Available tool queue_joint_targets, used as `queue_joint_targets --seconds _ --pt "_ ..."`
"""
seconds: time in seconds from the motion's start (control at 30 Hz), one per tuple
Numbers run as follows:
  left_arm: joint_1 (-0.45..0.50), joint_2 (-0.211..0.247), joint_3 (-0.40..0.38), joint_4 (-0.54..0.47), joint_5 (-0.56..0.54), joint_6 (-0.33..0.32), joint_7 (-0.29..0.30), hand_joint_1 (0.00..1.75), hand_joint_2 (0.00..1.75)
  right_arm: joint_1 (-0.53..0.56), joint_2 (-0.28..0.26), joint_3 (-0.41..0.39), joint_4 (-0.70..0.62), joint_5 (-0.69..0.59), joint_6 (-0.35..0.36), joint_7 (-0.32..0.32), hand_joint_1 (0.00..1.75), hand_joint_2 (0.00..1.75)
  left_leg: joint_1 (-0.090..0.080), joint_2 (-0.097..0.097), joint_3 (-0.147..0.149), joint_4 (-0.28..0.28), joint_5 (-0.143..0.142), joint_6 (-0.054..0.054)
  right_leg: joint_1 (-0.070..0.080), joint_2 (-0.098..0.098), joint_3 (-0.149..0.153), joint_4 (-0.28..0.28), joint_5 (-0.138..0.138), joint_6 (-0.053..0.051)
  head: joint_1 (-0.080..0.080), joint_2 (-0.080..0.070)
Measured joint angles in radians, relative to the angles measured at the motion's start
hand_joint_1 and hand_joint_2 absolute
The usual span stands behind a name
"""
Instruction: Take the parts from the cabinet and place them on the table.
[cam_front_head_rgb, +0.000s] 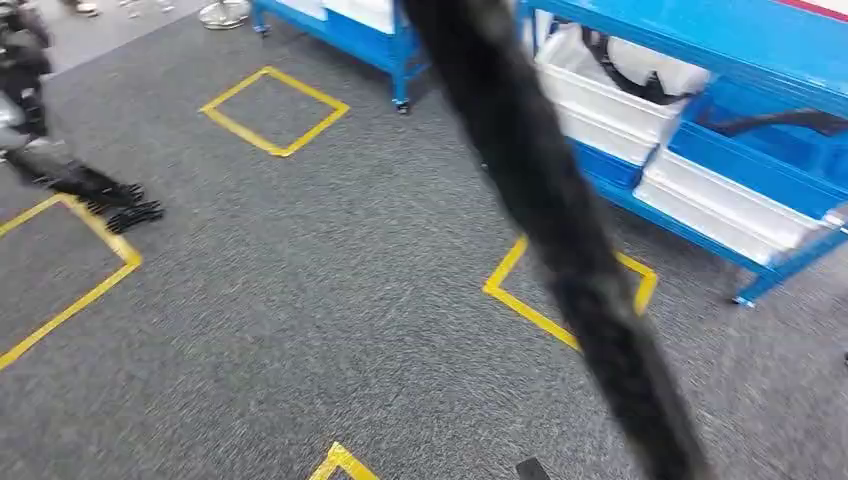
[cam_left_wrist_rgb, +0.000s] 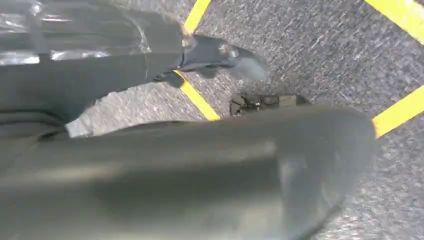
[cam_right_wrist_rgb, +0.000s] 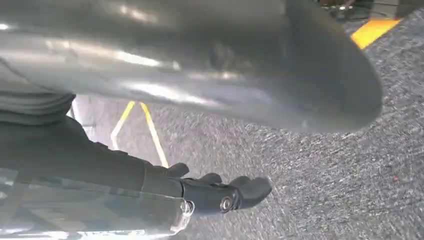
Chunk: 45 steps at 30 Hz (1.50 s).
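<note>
Head view. Grey flecked carpet floor (cam_front_head_rgb: 330, 300) marked with yellow tape squares (cam_front_head_rgb: 275, 110), one near the blue metal cabinet frame (cam_front_head_rgb: 700, 30), others toward the robot's left and the near edge. The cabinet stands on castors along the far right; its lower shelf carries white plastic bins (cam_front_head_rgb: 610, 105) side by side, tilted toward the aisle. A white bin and a blue bin hold the parts, black curved pieces, blurred; they lie inside the cabinet. A dark curved strip (cam_front_head_rgb: 790, 122) lies inside the blue bin. A thick black fuzzy cable (cam_front_head_rgb: 560, 240), out of focus, hangs across the middle of the picture from top to bottom. At the left edge, another robot's legs, black feet on the carpet

Left wrist view. Left hand: thick grey thumb (cam_left_wrist_rgb: 200, 170) across the foreground, darker fingers (cam_left_wrist_rgb: 220, 55) stretched out straight and apart from the thumb, holding nothing. Carpet and yellow tape lines beneath. A small dark object (cam_left_wrist_rgb: 262, 102) shows just past the thumb; cannot tell what it is

Right wrist view. Right hand (cam_right_wrist_rgb: 215, 192): thick grey thumb (cam_right_wrist_rgb: 225, 75) across the foreground, dark fingers slightly curled at the tips, separate from the thumb, holding nothing. Carpet beneath, with yellow tape lines beyond the fingers and one more at the far corner
</note>
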Motion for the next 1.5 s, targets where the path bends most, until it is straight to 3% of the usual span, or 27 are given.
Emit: queue_joint_targets --seconds 0.03,0.1,0.13,0.2,0.3,0.33,0.4,0.43,0.5,0.53,0.6,0.67,0.7,0.83,0.87,0.9,0.93,1.0,1.07,1.13,1.17,1.2,1.33,1.37,1.4,1.43,1.5 --pt "0.001 0.000 0.000 0.001 -0.001 0.001 0.001 0.00 0.00 0.002 0.000 0.003 0.000 0.000 0.000 0.000 0.00 0.00 0.000 0.005 -0.016 0.010 0.014 -0.001 0.000 0.016 0.002 0.003 -0.002 0.000 -0.003 0.000" --pt "0.001 0.002 0.000 0.001 -0.002 0.002 0.005 0.00 0.00 0.007 0.000 0.003 0.001 0.000 0.000 0.002 0.00 0.00 0.003 0.005 0.014 -0.088 0.103 0.000 -0.004 0.046 0.006 0.011 -0.009 0.006 -0.004 0.000" --pt "0.001 0.002 0.000 0.001 -0.003 0.002 0.006 0.00 0.00 0.008 0.001 0.003 0.002 0.000 0.000 0.003 0.00 0.00 0.005 -0.020 0.051 -0.179 0.160 -0.001 -0.008 0.060 0.008 0.018 -0.015 0.012 -0.005 0.000" --pt "0.000 0.002 0.000 0.001 -0.004 0.002 0.007 0.00 0.00 0.002 0.001 0.003 0.002 0.001 -0.001 0.003 0.00 0.00 0.015 -0.103 0.088 -0.257 0.159 0.001 -0.009 0.087 0.000 0.035 -0.028 0.026 -0.015 0.000" --pt "0.002 0.004 0.000 0.001 -0.005 0.003 0.010 0.00 0.00 0.004 0.001 0.006 0.002 0.001 -0.001 0.003 0.00 0.00 0.005 -0.065 0.093 -0.255 0.156 0.020 -0.018 0.124 -0.003 0.027 -0.023 0.040 -0.015 0.000" --pt "0.002 0.003 0.000 0.000 -0.005 0.004 0.010 0.00 0.00 0.004 0.001 0.009 0.002 0.000 -0.001 0.004 0.00 0.00 0.014 -0.048 0.097 -0.262 0.158 0.028 -0.017 0.133 -0.007 0.031 -0.026 0.046 -0.016 0.000" --pt "-0.001 0.003 0.000 0.000 -0.005 0.006 0.010 0.00 0.00 0.006 0.003 0.013 0.002 0.000 -0.001 0.006 0.00 0.00 0.011 -0.017 0.104 -0.265 0.155 0.038 -0.011 0.035 -0.034 0.091 -0.065 0.057 -0.002 0.000" --pt "0.000 0.004 0.000 0.000 -0.005 0.006 0.010 0.00 0.00 0.003 0.002 0.013 0.003 -0.001 -0.002 0.006 0.00 0.00 0.008 0.000 0.107 -0.264 0.152 0.042 -0.014 0.013 -0.069 0.163 -0.103 0.062 0.000 0.000" --pt "0.003 0.005 0.000 0.001 -0.005 0.006 0.010 0.00 0.00 -0.002 0.003 0.013 0.003 -0.002 -0.001 0.006 0.00 0.00 0.005 0.040 0.110 -0.264 0.145 0.044 -0.018 -0.001 -0.150 0.313 -0.159 0.067 0.000 0.000" --pt "0.004 0.006 0.000 0.001 -0.005 0.006 0.010 0.00 0.00 0.001 0.003 0.013 0.003 -0.002 -0.001 0.006 0.00 0.00 0.004 0.056 0.113 -0.264 0.141 0.044 -0.019 -0.003 -0.164 0.338 -0.155 0.068 0.001 0.000" --pt "0.002 0.007 0.000 0.001 -0.005 0.006 0.010 0.00 0.00 0.009 0.004 0.014 0.003 -0.005 -0.001 0.008 0.00 0.00 0.000 0.081 0.122 -0.264 0.134 0.043 -0.018 -0.008 -0.124 0.256 -0.084 0.059 0.002 0.000" --pt "-0.001 0.007 0.000 0.000 -0.005 0.006 0.008 0.00 0.00 0.010 0.003 0.016 0.005 -0.008 0.000 0.010 0.00 0.00 -0.005 0.100 0.134 -0.265 0.127 0.042 -0.006 -0.040 -0.038 0.084 0.001 0.035 0.002 0.000" --pt "-0.004 0.003 0.000 0.000 -0.005 0.006 0.006 0.00 0.00 0.006 0.001 0.016 0.005 -0.008 0.002 0.015 0.00 0.00 -0.007 0.110 0.135 -0.267 0.124 0.038 0.006 -0.091 -0.016 0.046 -0.021 0.019 -0.005 0.000" --pt "-0.005 0.002 0.000 -0.001 -0.012 0.007 0.002 0.00 0.00 0.008 0.002 0.017 0.005 -0.019 0.011 0.024 0.00 0.00 -0.008 0.148 0.151 -0.280 0.120 0.020 0.011 -0.053 -0.014 0.020 -0.016 0.010 -0.007 0.000" --pt "-0.008 0.002 -0.001 -0.001 -0.015 0.008 -0.002 0.00 0.00 0.013 0.003 0.018 0.006 -0.020 0.013 0.026 0.00 0.00 -0.004 0.097 0.153 -0.272 0.111 0.011 -0.002 -0.044 0.003 0.000 -0.003 0.011 -0.005 0.000" --pt "-0.008 0.002 -0.001 -0.001 -0.016 0.008 -0.006 0.00 0.00 0.012 0.004 0.019 0.006 -0.020 0.015 0.026 0.00 0.00 -0.002 0.021 0.137 -0.238 0.091 0.006 -0.006 -0.036 0.008 -0.007 0.000 0.007 -0.011 0.000" --pt "-0.006 0.003 -0.001 -0.001 -0.019 0.009 -0.008 0.00 0.00 0.006 0.003 0.019 0.007 -0.021 0.014 0.026 0.00 0.00 -0.002 0.000 0.101 -0.168 0.055 0.003 -0.008 -0.025 0.007 -0.008 0.001 0.006 -0.016 0.000" --pt "-0.003 0.005 -0.006 0.000 -0.027 0.008 -0.005 0.00 0.00 0.002 0.005 0.019 0.007 -0.022 0.014 0.023 0.00 0.00 0.001 0.001 0.021 -0.022 -0.003 -0.004 -0.008 0.002 0.008 -0.006 0.000 0.003 -0.023 0.000" --pt "-0.001 0.005 -0.008 0.000 -0.031 0.008 -0.005 0.00 0.00 0.004 0.005 0.019 0.007 -0.026 0.014 0.023 0.00 0.00 0.002 0.010 -0.014 0.007 0.021 -0.008 -0.010 0.032 0.010 -0.001 -0.004 0.007 -0.024 0.000" --pt "-0.002 0.005 -0.009 0.000 -0.040 0.015 -0.005 0.00 0.00 0.007 0.005 0.019 0.008 -0.028 0.014 0.023 0.00 0.00 0.005 0.000 0.038 -0.132 0.126 -0.011 -0.017 0.061 0.013 0.009 -0.013 0.016 -0.024 0.000" --pt "-0.002 0.005 -0.011 0.000 -0.043 0.019 -0.005 0.00 0.00 0.006 0.005 0.019 0.008 -0.028 0.014 0.023 0.00 0.00 0.012 -0.038 0.074 -0.218 0.173 -0.015 -0.020 0.073 0.013 0.017 -0.020 0.022 -0.024 0.000" --pt "-0.002 0.005 -0.014 0.000 -0.045 0.020 -0.005 0.00 0.00 0.006 0.004 0.019 0.009 -0.028 0.014 0.023 0.00 0.00 0.021 -0.105 0.089 -0.245 0.155 -0.014 -0.018 0.085 0.010 0.025 -0.027 0.030 -0.026 0.000" --pt "-0.002 0.005 -0.016 0.000 -0.050 0.026 -0.005 0.00 0.00 0.005 0.004 0.020 0.010 -0.028 0.014 0.023 0.00 0.00 0.014 -0.058 0.100 -0.258 0.150 0.017 -0.027 0.139 -0.004 0.026 -0.026 0.052 -0.026 0.000" --pt "-0.004 0.004 -0.017 0.000 -0.053 0.027 -0.004 0.00 0.00 0.007 0.004 0.020 0.010 -0.028 0.014 0.023 0.00 0.00 0.020 -0.041 0.104 -0.263 0.152 0.024 -0.026 0.121 -0.006 0.034 -0.032 0.056 -0.026 0.000" --pt "-0.004 0.005 -0.020 0.000 -0.065 0.031 -0.001 0.00 0.00 0.006 0.006 0.021 0.010 -0.028 0.014 0.024 0.00 0.00 0.018 -0.025 0.109 -0.265 0.149 0.029 -0.020 0.056 -0.019 0.063 -0.049 0.064 -0.016 0.000" --pt "-0.003 0.004 -0.027 0.000 -0.077 0.037 0.007 0.00 0.00 0.001 0.006 0.021 0.010 -0.028 0.014 0.024 0.00 0.00 0.016 -0.005 0.112 -0.265 0.145 0.036 -0.021 0.022 -0.052 0.126 -0.083 0.069 -0.006 0.000" --pt "0.001 0.005 -0.040 0.000 -0.092 0.042 0.027 0.00 0.00 -0.006 0.006 0.021 0.010 -0.028 0.014 0.026 0.00 0.00 0.012 0.037 0.117 -0.265 0.137 0.040 -0.024 0.002 -0.140 0.285 -0.151 0.075 -0.001 0.000"
